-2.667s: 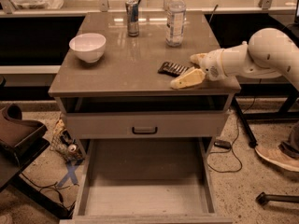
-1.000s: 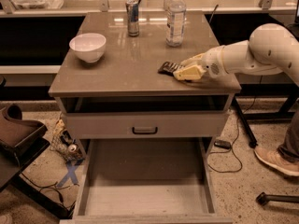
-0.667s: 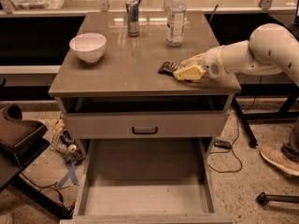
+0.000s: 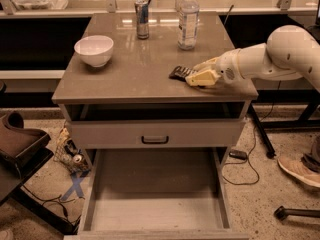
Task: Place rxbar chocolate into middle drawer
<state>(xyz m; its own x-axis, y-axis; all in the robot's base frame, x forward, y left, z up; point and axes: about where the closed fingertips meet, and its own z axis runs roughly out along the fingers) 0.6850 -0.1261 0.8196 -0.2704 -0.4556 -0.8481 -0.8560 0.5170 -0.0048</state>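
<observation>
Reaching in from the right on a white arm (image 4: 260, 59), the end effector (image 4: 194, 75) is seen low over the right front part of the tabletop (image 4: 130, 74), its tip turned to the left. It is placed at the right end of the rxbar chocolate (image 4: 179, 72), which is partly covered by it; the end effector is closed on the bar. The rxbar chocolate is seen as a dark flat bar with light stripes, lying on the tabletop not far from the front edge, and its left end is left exposed. Further back on the tabletop, a clear water bottle (image 4: 188, 18) is stood upright, and a slim can (image 4: 142, 19) is stood to the left of it. A white bowl (image 4: 94, 49) is set near the left edge, well apart from the bar. Below the tabletop a grey drawer front (image 4: 200, 133) with a small dark handle (image 4: 155, 140) is shown closed. Beneath that, the middle drawer (image 4: 155, 184) is pulled out towards the camera, and its pale flat floor and low side walls are exposed. On the floor to the right, a shoe (image 4: 299, 170) is visible near some dark cables.
</observation>
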